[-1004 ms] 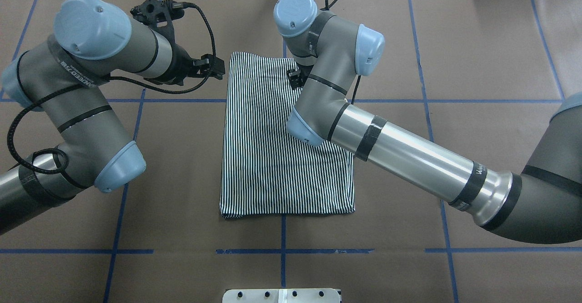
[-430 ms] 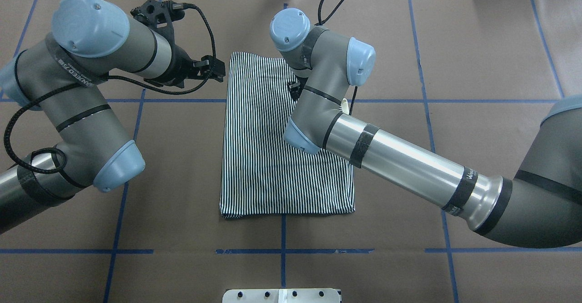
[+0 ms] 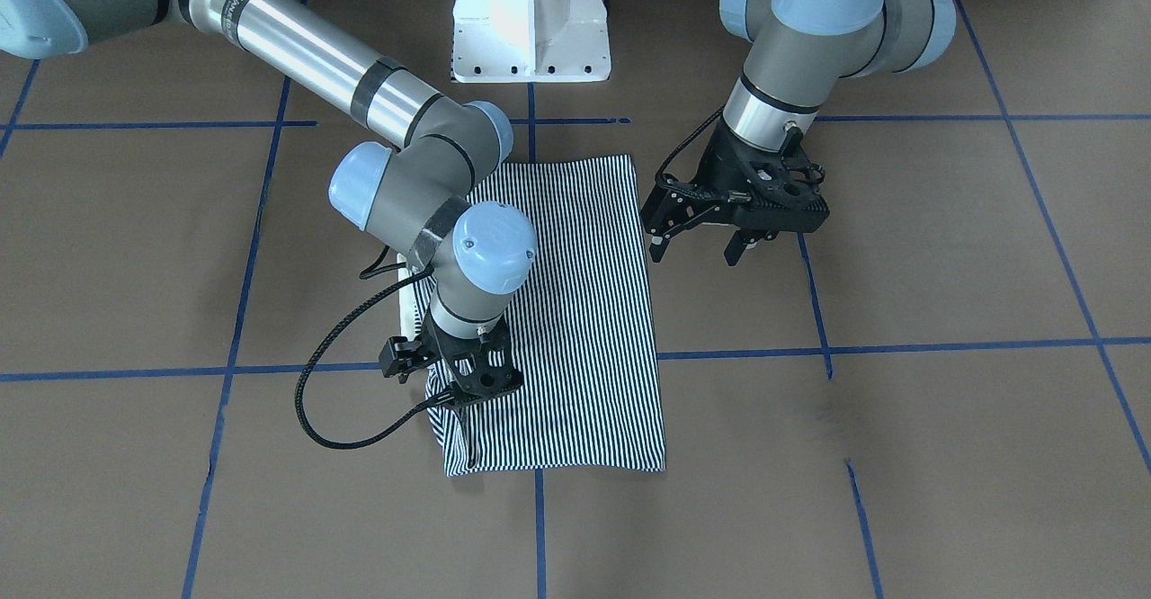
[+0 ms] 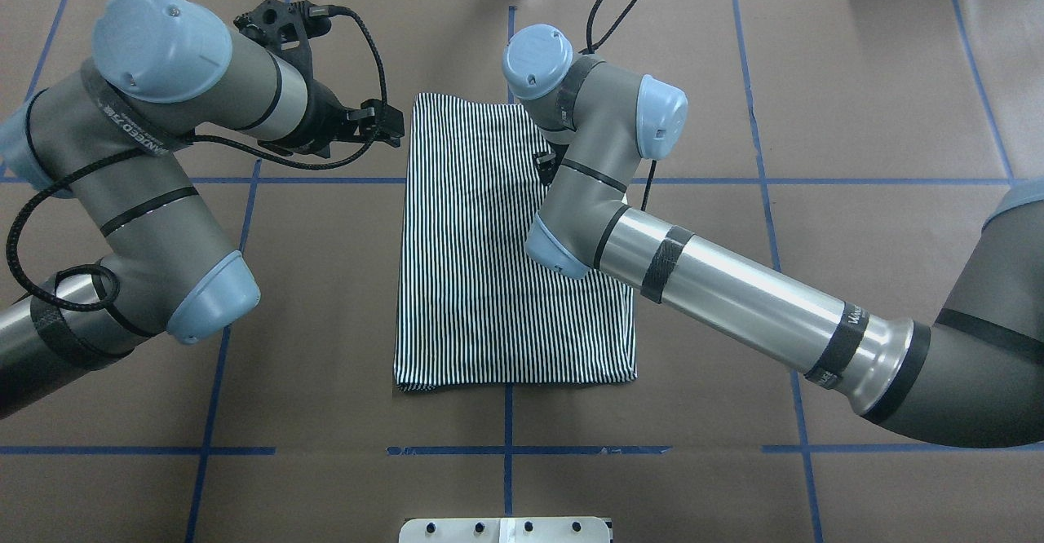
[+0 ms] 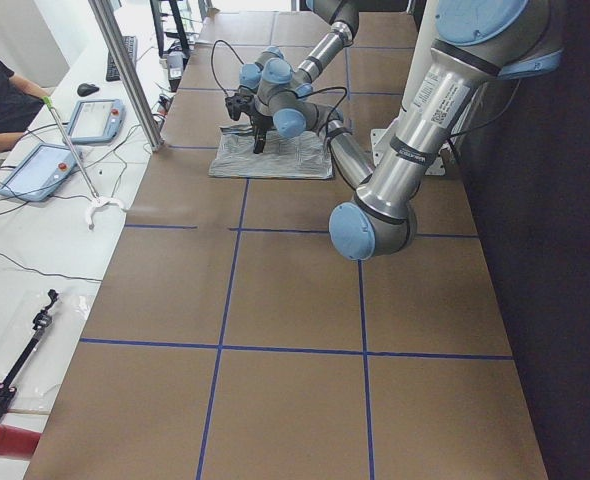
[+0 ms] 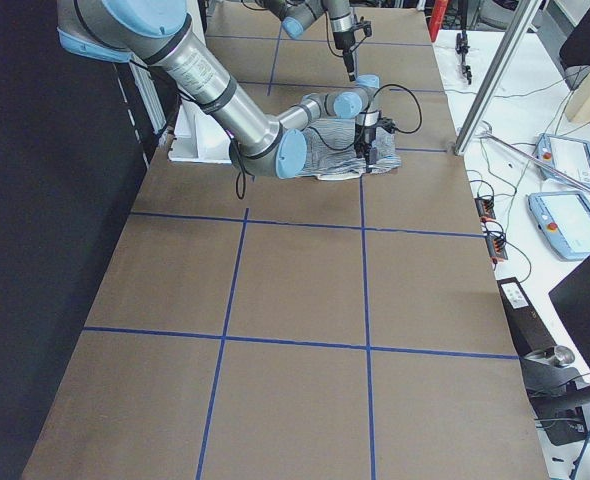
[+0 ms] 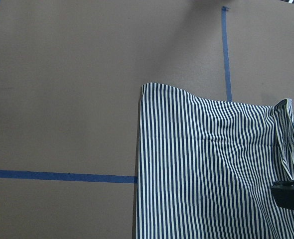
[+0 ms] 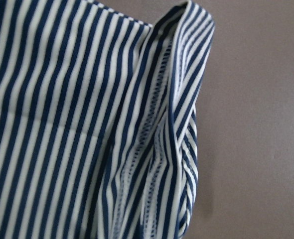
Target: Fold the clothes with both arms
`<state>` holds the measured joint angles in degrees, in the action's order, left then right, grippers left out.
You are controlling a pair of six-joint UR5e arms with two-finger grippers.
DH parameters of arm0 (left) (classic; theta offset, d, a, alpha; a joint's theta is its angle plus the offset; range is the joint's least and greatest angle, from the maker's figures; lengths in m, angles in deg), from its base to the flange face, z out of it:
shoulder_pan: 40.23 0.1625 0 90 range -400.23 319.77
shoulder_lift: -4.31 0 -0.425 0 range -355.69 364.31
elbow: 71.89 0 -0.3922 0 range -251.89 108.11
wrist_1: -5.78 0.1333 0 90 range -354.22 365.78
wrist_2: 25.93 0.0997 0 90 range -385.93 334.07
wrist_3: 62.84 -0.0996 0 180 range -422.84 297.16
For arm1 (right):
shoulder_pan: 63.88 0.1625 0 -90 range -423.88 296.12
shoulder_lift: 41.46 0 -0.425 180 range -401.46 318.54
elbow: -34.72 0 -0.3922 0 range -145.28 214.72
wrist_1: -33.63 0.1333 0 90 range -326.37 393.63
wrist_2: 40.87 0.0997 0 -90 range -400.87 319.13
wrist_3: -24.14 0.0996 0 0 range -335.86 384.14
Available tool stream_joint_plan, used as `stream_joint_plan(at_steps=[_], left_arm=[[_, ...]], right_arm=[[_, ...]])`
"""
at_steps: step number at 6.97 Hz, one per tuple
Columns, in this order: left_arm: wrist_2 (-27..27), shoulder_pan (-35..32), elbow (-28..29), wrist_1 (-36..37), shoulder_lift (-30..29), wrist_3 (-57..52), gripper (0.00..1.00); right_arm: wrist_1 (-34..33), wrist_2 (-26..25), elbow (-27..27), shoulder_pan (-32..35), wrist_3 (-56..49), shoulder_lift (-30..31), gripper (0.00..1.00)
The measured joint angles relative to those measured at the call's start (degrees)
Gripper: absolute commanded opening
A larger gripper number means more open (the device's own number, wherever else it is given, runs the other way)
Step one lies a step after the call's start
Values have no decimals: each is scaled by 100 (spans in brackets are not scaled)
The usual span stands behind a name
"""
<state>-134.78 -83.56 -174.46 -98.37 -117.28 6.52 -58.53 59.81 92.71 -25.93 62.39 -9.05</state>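
The striped polo shirt [image 4: 489, 282] lies folded into a tall rectangle on the brown table, also in the front view [image 3: 584, 311]. A bit of cream collar [image 3: 405, 298] pokes out under my right arm. My right gripper [image 3: 463, 397] sits on the shirt's far right corner and is open over a raised, bunched strip of hem [image 8: 162, 139]. The overhead view shows little of it [image 4: 545, 164]. It shows dark in the left wrist view [image 7: 289, 193]. My left gripper [image 3: 694, 255] is open and empty, hovering just outside the shirt's far left edge [image 4: 390, 123].
The white pedestal base [image 3: 530, 23] stands at the robot's side of the table. Blue tape lines [image 4: 506, 450] cross the brown surface. A metal post [image 5: 125, 70] and a bench with tablets [image 5: 75, 120] are beyond the table's far edge.
My right wrist swung a little left, then back right over the shirt's far corner, still at the hem. My left arm has barely moved.
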Motion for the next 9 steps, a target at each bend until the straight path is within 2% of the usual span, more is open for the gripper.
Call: stream_joint_plan(at_steps=[1, 3, 4, 6, 8, 9], left_arm=[[9, 0, -3, 2, -10, 4, 100], [20, 3, -26, 10, -27, 9, 100], [21, 3, -70, 17, -28, 13, 100], [-45, 7, -131, 27, -14, 97, 100], [-301, 181, -148, 115, 86, 1046, 100], [-117, 508, -228, 371, 183, 1747, 100]], right_arm=[[11, 19, 44, 185, -212, 106, 100], [240, 86, 301, 792, -1044, 733, 100], [467, 259, 354, 1039, -1234, 873, 100], [433, 898, 562, 1266, -1262, 773, 100], [-9, 1307, 1205, 1296, -978, 818, 100], [-130, 1515, 1649, 1280, -643, 981, 100]])
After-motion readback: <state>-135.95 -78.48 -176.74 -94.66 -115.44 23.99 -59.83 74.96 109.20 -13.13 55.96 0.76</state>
